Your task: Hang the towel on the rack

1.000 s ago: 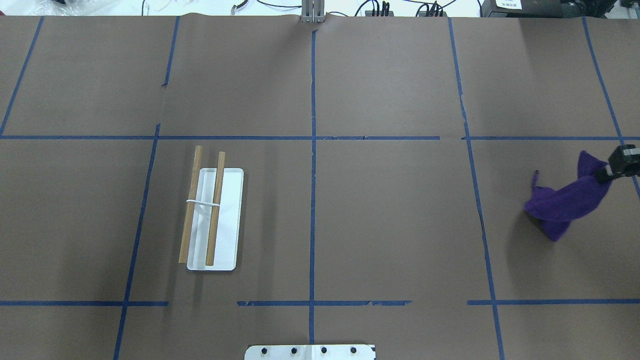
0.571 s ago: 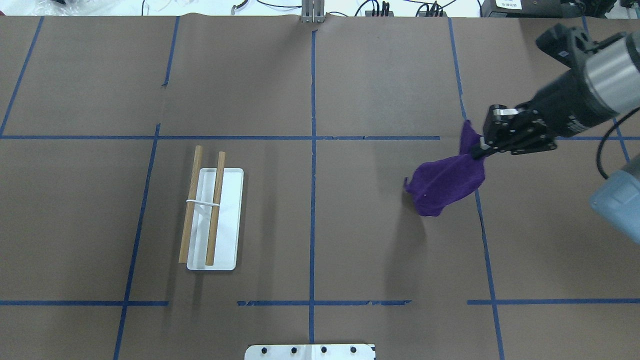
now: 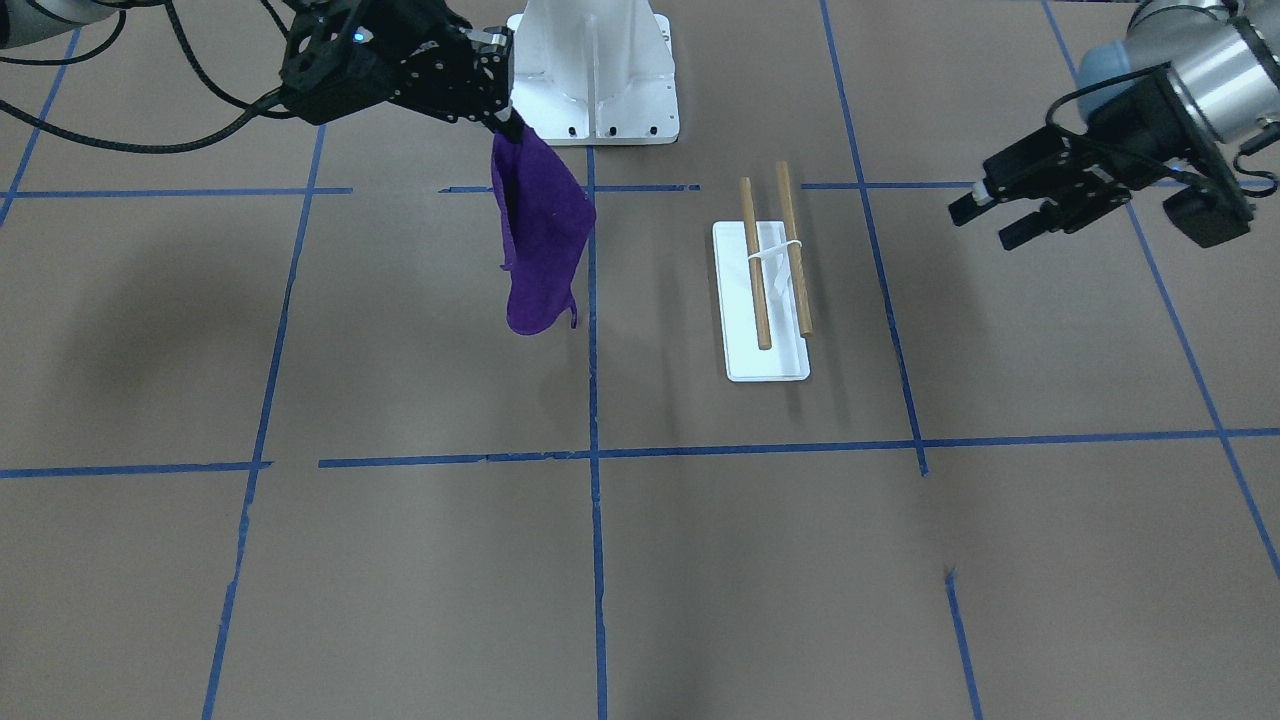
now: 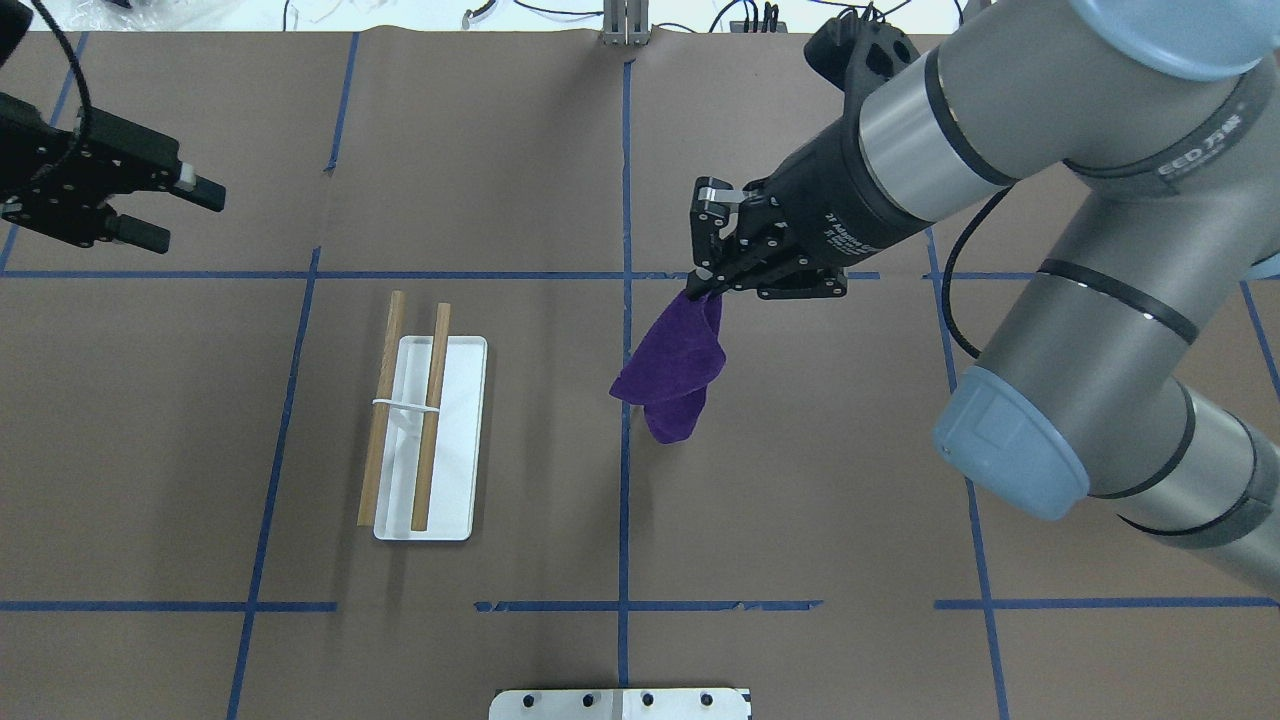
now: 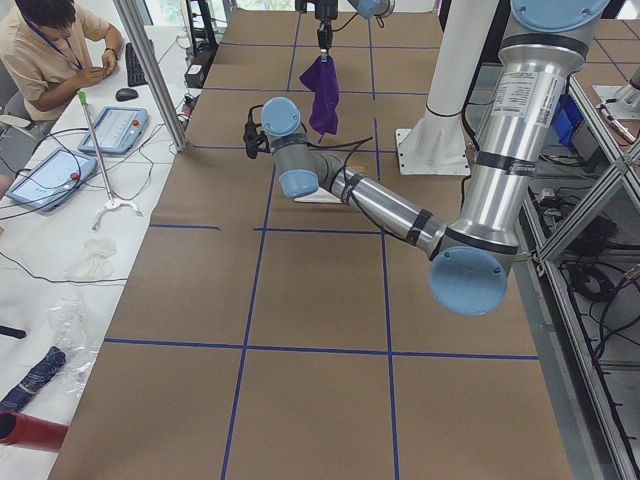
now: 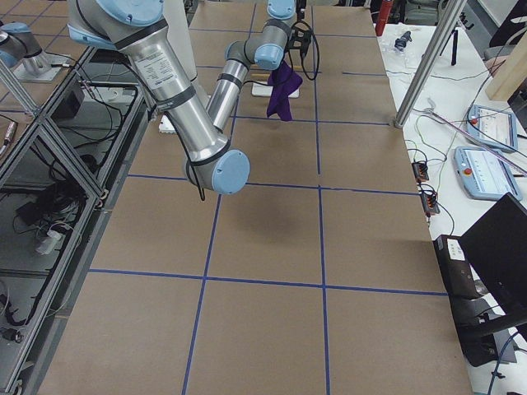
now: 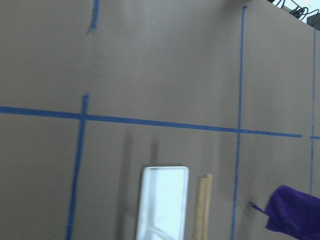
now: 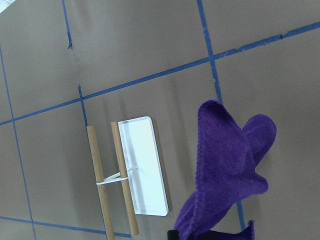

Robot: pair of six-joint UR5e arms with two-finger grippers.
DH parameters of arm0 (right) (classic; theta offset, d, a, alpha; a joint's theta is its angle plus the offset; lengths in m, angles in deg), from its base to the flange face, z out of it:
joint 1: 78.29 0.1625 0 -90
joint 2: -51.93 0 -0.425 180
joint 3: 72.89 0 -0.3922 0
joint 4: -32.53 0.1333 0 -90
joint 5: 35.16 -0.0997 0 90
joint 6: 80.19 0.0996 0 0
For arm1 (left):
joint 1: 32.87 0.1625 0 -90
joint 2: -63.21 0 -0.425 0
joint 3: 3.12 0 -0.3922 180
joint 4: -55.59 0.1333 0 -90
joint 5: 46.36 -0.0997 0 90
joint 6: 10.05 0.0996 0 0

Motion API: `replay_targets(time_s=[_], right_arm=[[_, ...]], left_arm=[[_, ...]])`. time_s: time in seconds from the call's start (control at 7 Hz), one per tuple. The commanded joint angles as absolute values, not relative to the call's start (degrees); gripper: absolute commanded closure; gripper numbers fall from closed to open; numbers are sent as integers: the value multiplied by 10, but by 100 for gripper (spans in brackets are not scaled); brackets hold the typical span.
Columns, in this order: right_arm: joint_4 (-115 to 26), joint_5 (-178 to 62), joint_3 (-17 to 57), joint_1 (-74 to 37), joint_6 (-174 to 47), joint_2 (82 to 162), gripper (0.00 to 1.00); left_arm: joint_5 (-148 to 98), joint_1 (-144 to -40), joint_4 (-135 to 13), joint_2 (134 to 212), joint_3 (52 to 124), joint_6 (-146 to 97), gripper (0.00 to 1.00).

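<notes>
Right tool (image 4: 697, 292) clamps purple towel (image 4: 675, 370), hanging clear right of rack (image 4: 425, 430). Left tool (image 4: 195, 217), jaws apart, hangs left of rack. Lettering on right arm (image 4: 1100, 150) is not legible.

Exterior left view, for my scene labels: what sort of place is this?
Probably a robotics lab workcell: UR5e arms over a table gridded with blue tape, plus teach pendants and a seated operator at a side bench.

Cuts off rack (image 7: 164, 202) and towel (image 7: 295, 216), both blurred, at the left wrist view's lower edge; hides most of the rack behind the left arm (image 5: 385, 207) in exterior left.
</notes>
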State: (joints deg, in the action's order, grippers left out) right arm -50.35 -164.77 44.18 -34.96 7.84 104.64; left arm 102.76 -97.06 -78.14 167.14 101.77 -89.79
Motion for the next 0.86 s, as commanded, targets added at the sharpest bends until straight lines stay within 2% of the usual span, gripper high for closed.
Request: replay_targets(time_s=[0.0,0.14,0.71], right_arm=[[-503,-1633,414,-365,90,998,100],[-502,-1620,388,-370,91,970,100],[-501,-1617,379,-380,58,938,100]], left_arm=[[967,-895,-783,1751,1008,-1068,0],[934,-869,-782,1772,1012,-1139,0],[927,-811,-777,1846,980,-1306,0]])
